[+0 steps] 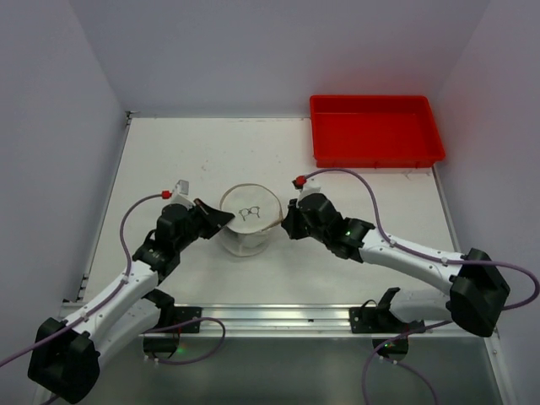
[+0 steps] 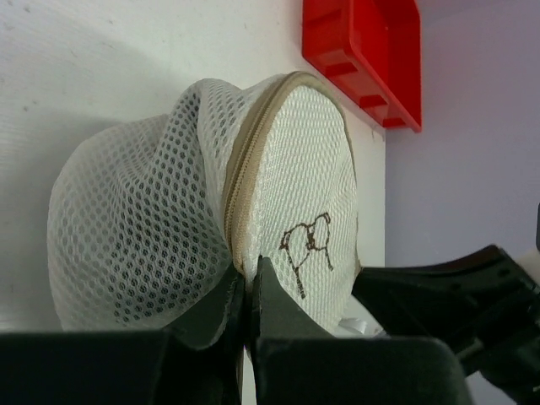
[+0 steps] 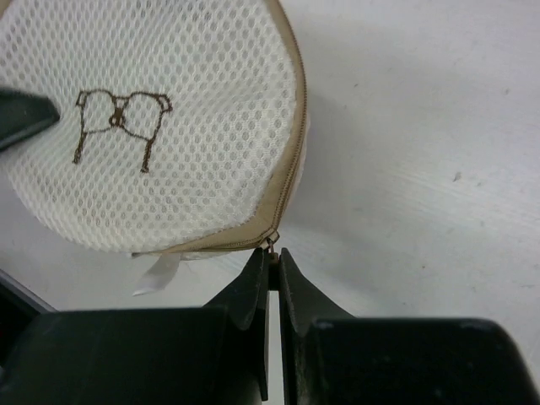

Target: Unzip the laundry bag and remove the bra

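Now, unzipping about to start, bag zipped.
Centre of the overhead frame sits the mesh laundry bag (image 1: 247, 224); left gripper (image 2: 247, 291) pinches its tan zip seam (image 2: 240, 177), right gripper (image 3: 272, 265) is closed on the zipper pull (image 3: 271, 245). Next, I'd guess, the right drags the pull round the rim while the left anchors.

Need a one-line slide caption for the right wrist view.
Right gripper pinching the zipper pull at the rim of the white mesh laundry bag, drawn face up, on the table.
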`<state>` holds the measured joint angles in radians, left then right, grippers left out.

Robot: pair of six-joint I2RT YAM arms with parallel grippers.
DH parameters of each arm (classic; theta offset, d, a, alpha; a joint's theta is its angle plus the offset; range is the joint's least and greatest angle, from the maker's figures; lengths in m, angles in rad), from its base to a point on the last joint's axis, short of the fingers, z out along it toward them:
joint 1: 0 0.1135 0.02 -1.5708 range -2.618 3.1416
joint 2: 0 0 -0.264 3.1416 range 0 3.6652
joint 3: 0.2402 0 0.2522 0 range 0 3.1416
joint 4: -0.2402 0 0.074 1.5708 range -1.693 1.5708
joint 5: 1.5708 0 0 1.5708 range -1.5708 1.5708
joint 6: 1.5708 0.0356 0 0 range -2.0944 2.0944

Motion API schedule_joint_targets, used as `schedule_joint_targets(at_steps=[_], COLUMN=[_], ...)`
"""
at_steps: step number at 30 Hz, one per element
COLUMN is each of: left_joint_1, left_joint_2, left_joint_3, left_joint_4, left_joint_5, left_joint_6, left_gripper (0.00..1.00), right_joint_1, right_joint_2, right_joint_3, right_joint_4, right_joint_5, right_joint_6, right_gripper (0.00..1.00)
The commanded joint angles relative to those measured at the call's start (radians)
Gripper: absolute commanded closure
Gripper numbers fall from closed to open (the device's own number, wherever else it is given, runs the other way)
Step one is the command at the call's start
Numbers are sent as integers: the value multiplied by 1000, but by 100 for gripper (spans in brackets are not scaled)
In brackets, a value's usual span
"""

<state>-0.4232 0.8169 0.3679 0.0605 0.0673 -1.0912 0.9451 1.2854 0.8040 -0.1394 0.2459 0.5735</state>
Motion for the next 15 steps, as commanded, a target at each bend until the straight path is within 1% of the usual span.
schedule_joint_targets(at_steps=[1,2,3,4,5,6,7,8,9,10,11,12,13,14,15], left_joint_1=[61,73,92,103,110,118,118,118,118,118,116,115,115,115,113], left_joint_2=[19,43,59,108,138,209,243,278,309,371,405,435,486,507,518], left_joint_3=[45,55,62,72,110,135,167,231,258,288,354,391,429,490,511], left_joint_4=[-59,-59,-59,-54,-53,-48,-47,-35,-7,55,74,85,87,84,78], left_joint_5=[58,78,127,153,173,208,219,229,252,261,269,269,264,261,250], left_joint_6=[155,175,223,247,269,304,312,313,297,283,274,264,264,264,260], left_gripper=[100,100,100,100,100,100,100,100,100,100,91,70,62,51,29], right_joint_1=[-123,-134,-137,-137,-137,-129,-123,-109,-97,-65,-48,-33,3,18,36], right_joint_2=[-87,-98,-109,-112,-112,-104,-100,-95,-89,-69,-52,-37,-2,17,35], right_joint_3=[-60,-66,-68,-66,-62,-57,-54,-52,-52,-48,-22,-3,13,52,69], right_joint_4=[-35,-38,-40,-40,-35,-22,-9,4,23,55,61,76,86,92,112], right_joint_5=[39,35,24,6,-50,-91,-126,-146,-154,-160,-163,-158,-152,-145,-139], right_joint_6=[-119,-129,-151,-155,-155,-156,-147,-135,-109,-92,-74,-37,-20,-5,18], right_gripper=[100,100,100,100,100,100,100,100,100,100,100,100,100,100,100])
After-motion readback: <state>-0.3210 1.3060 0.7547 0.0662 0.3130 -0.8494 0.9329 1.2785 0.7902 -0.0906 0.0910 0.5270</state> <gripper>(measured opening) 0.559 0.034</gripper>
